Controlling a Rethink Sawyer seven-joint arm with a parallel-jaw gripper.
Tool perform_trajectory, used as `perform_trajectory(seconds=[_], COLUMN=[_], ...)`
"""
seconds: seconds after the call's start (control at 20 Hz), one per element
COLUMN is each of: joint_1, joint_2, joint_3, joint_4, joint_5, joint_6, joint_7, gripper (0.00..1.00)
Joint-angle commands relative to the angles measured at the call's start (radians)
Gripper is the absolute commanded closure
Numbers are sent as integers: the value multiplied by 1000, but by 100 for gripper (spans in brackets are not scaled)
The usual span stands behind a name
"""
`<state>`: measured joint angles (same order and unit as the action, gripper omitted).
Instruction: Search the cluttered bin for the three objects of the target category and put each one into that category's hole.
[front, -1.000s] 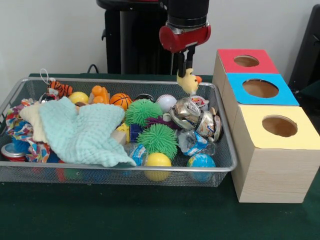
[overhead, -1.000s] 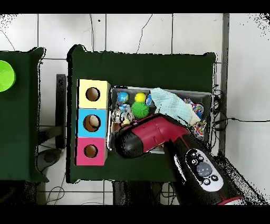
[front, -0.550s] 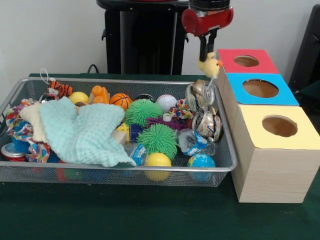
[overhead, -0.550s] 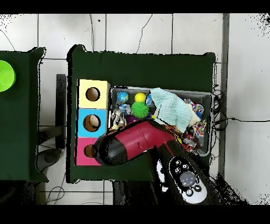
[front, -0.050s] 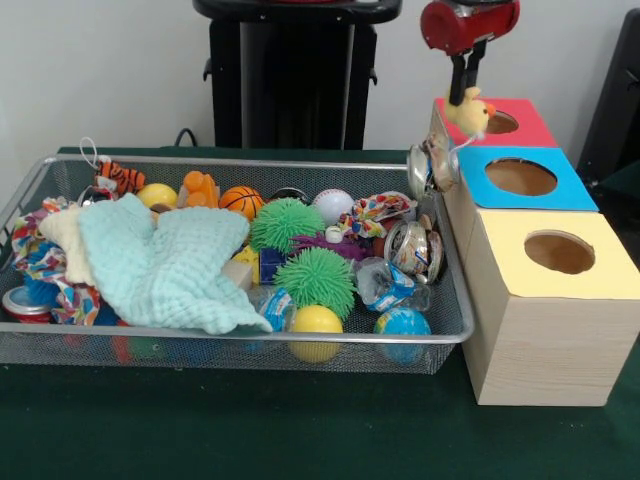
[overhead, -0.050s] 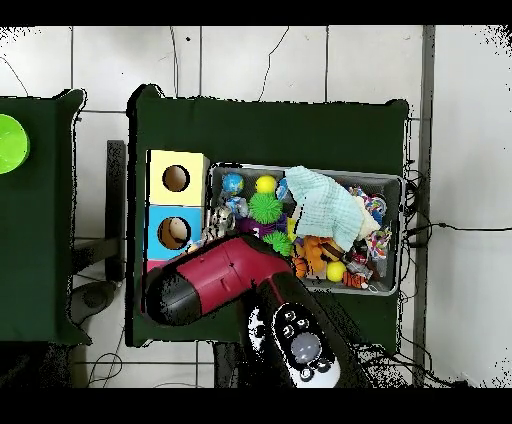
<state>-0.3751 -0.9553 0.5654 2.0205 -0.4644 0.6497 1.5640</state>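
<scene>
Yellow duck toy (front, -0.050s: 468, 110) clamped in gripper (front, -0.050s: 461, 92) jaws | hangs above red-topped box (front, -0.050s: 515, 125) | wire bin (front, -0.050s: 440, 336) left of boxes

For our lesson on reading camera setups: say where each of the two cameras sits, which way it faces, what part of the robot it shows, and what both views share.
Front view: across the table, angled downward, facing the mesh bin and three-hole box; shows the hand holding a yellow duck at the red hole.
Overhead view: above, looking straight down; shows the red arm covering the box's red end.
Shared: bin, box, green cloth.
</scene>
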Motion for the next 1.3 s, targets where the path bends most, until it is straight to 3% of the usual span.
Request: perform_trajectory(seconds=[0.05, 0.75, 1.3], joint_1=[37, 100, 165], joint_2=[15, 81, 78], joint_3=[-102, -215, -249], joint_4=[-6, 1, 30], joint_5=[27, -10, 102], joint_6=[73, -4, 38], joint_7=[183, 188, 210], gripper=[100, 100, 100])
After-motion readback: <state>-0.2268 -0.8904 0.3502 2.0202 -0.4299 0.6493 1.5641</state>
